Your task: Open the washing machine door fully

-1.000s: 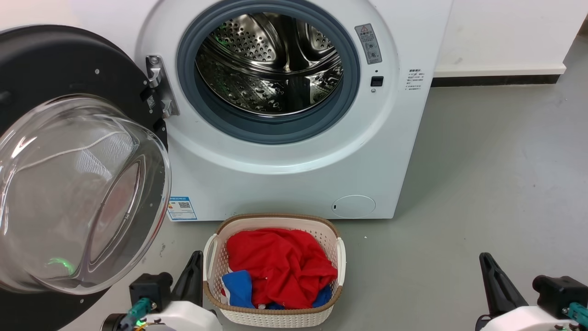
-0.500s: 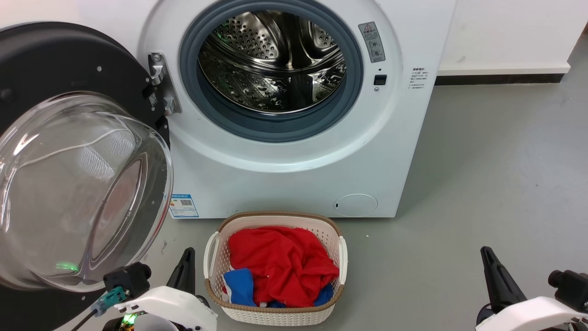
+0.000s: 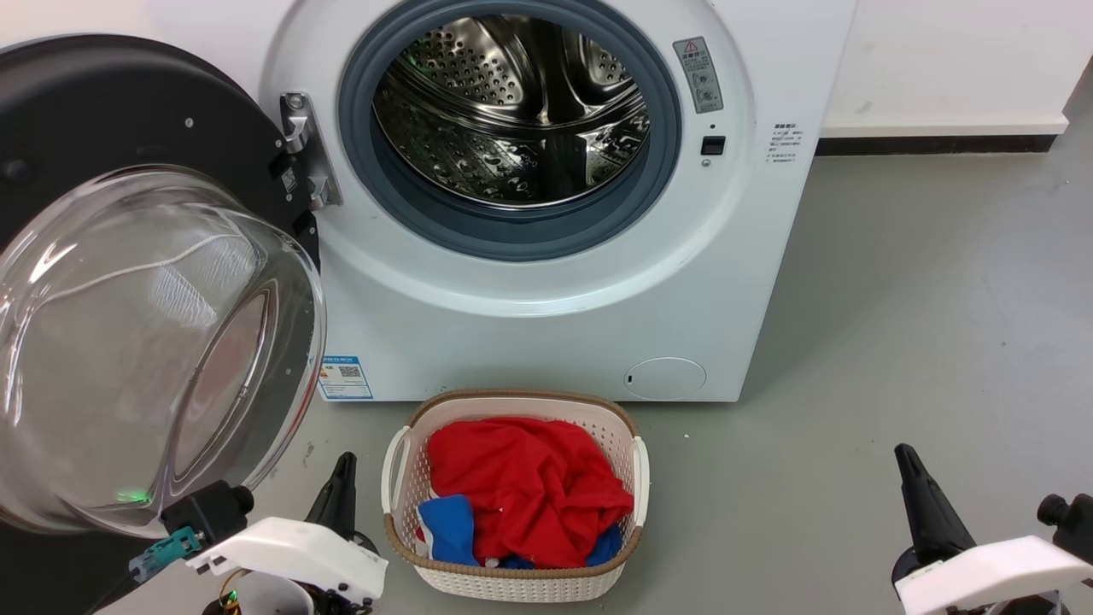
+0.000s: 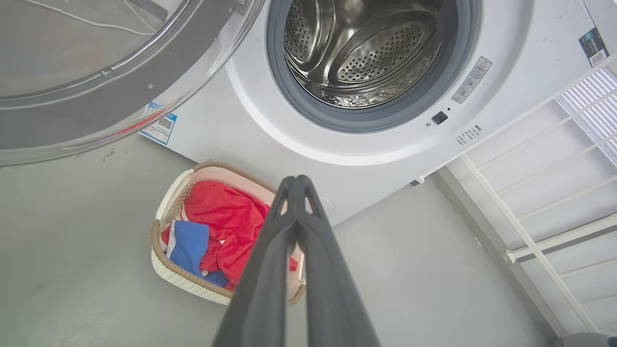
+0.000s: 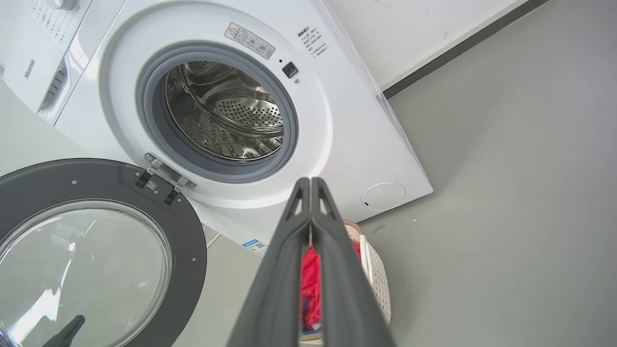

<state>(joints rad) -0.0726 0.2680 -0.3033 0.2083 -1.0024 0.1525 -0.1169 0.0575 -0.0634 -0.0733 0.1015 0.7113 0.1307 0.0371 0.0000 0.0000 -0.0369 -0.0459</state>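
Head view: saw the washing machine door point(image 3: 145, 299) hanging wide open on the left of the washing machine point(image 3: 555, 325). Found left claw point(image 3: 344, 465) and right claw point(image 3: 903, 457) both pinched shut, empty, low either side of the basket point(image 3: 512, 589).

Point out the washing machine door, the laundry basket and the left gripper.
washing machine door point(image 3: 149, 342): head view, on the glass bowl at its centre.
laundry basket point(image 3: 512, 588): head view, on its white front wall.
left gripper point(image 4: 296, 182): left wrist view, between its closed fingertips.
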